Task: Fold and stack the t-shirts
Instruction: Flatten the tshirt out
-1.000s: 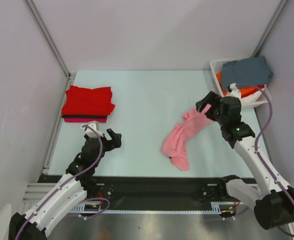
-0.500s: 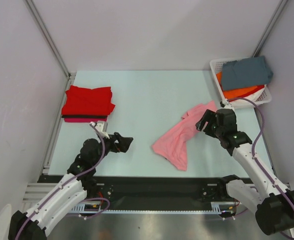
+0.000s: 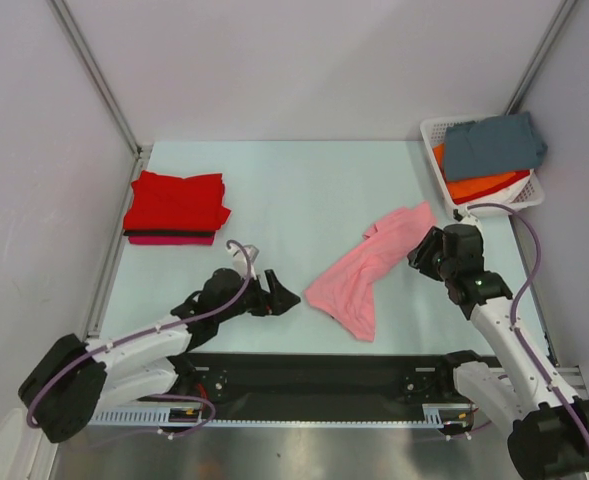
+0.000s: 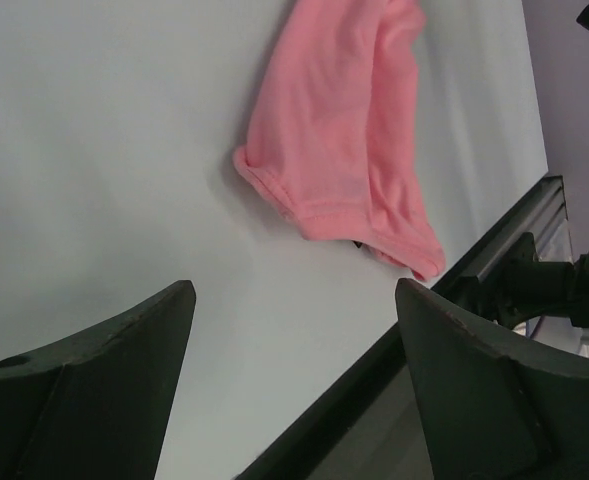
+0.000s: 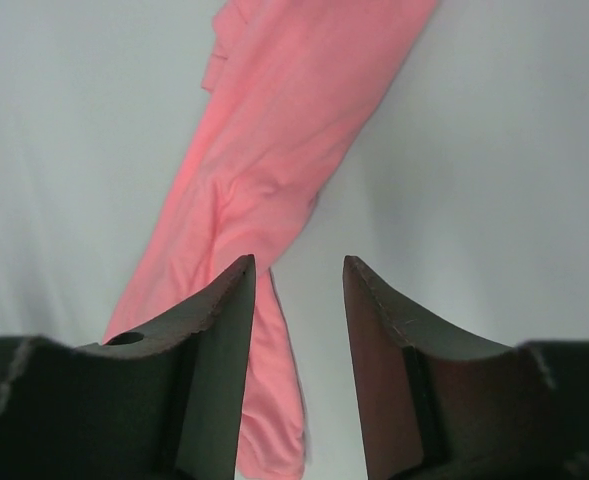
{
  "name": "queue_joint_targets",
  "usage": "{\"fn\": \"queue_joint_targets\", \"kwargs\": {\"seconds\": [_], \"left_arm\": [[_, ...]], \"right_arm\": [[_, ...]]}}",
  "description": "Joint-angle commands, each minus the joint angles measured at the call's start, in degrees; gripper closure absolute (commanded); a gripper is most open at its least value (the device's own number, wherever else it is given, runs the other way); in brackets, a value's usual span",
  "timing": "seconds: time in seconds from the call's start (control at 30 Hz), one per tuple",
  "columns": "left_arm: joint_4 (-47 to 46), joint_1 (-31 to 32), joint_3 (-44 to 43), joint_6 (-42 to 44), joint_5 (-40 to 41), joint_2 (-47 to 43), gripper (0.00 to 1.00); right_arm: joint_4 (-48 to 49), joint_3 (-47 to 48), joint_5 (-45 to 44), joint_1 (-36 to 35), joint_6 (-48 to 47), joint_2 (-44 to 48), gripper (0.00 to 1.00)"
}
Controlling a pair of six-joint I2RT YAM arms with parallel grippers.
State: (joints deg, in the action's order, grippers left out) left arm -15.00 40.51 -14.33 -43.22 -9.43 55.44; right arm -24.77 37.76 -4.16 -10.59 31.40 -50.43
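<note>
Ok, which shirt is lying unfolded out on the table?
The light pink t-shirt, crumpled mid-table. The red t-shirt sits folded at left; the grey-blue t-shirt and orange t-shirt are in the white basket.

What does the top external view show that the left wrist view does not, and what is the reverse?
Only the top external view shows the stack of folded red t-shirts at the far left, the white basket at the far right holding a grey-blue t-shirt over an orange t-shirt, and both arms whole. Only the left wrist view shows the left arm's fingers from close by, wide apart with nothing between them. Both views show the pink t-shirt lying unfolded on the table.
</note>
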Motion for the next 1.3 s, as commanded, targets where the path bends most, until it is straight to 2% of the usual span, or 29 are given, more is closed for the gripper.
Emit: {"fn": "queue_joint_targets", "kwargs": {"seconds": [0.0,0.13,0.27,0.53,0.57,0.63,0.67,0.73,0.77,0.8,0.97,1.0,1.13,1.23,1.27], "left_arm": [[-7.48,2.90,-3.25,-7.04,0.73,4.84,0.13],[-11.00,3.34,-4.74,-9.51,0.29,10.82,0.19],[-16.18,3.61,-6.50,-11.71,-2.43,18.28,0.41],[-22.60,5.71,-11.51,-14.34,-3.05,30.76,0.42],[-23.22,5.81,-11.86,-14.52,-3.14,31.48,0.45],[-24.97,5.89,-12.30,-14.70,-2.96,33.41,0.55],[-25.68,5.89,-12.13,-14.96,-2.79,33.68,0.68],[-28.66,5.89,-11.52,-14.88,-2.52,34.03,0.82],[-29.46,5.89,-11.34,-14.70,-2.70,34.03,0.94],[-30.25,5.89,-11.16,-13.83,-2.96,33.77,0.99],[-25.00,8.96,-10.02,-7.59,0.28,27.89,1.00],[-21.33,9.84,-10.11,-5.32,1.33,25.79,1.00],[-17.69,13.44,-8.10,-3.71,5.11,21.92,1.00],[-14.89,13.89,-6.33,-4.94,8.28,19.02,0.85],[-13.49,13.89,-6.24,-6.07,11.60,18.31,0.66]], "right_arm": [[1.40,-0.93,1.70,0.22,-1.43,2.09,0.55],[0.96,-1.37,1.62,0.31,-1.43,3.85,0.55],[-0.27,-1.28,1.17,0.31,-0.81,5.69,0.55],[0.52,-1.55,3.20,0.22,-0.63,7.19,0.54],[0.60,-1.46,3.28,0.31,-0.72,7.02,0.54],[0.43,-1.20,3.02,0.31,-0.64,6.58,0.54],[0.78,-1.28,3.11,0.31,-0.37,6.58,0.54],[1.83,-1.72,3.55,0.31,-0.20,6.23,0.54],[2.97,-2.16,5.03,0.31,-0.20,5.70,0.54],[3.41,-2.16,5.65,0.31,-0.02,5.18,0.54],[8.67,-1.64,7.76,0.22,-0.11,0.09,0.52],[9.39,-0.50,8.29,0.13,-0.37,-2.45,0.51],[9.57,5.38,5.67,-1.71,-1.60,-11.25,0.50],[7.56,11.53,1.01,-4.34,-3.27,-17.75,0.45],[5.98,12.85,-0.48,-5.83,-3.36,-19.42,0.44]]}}
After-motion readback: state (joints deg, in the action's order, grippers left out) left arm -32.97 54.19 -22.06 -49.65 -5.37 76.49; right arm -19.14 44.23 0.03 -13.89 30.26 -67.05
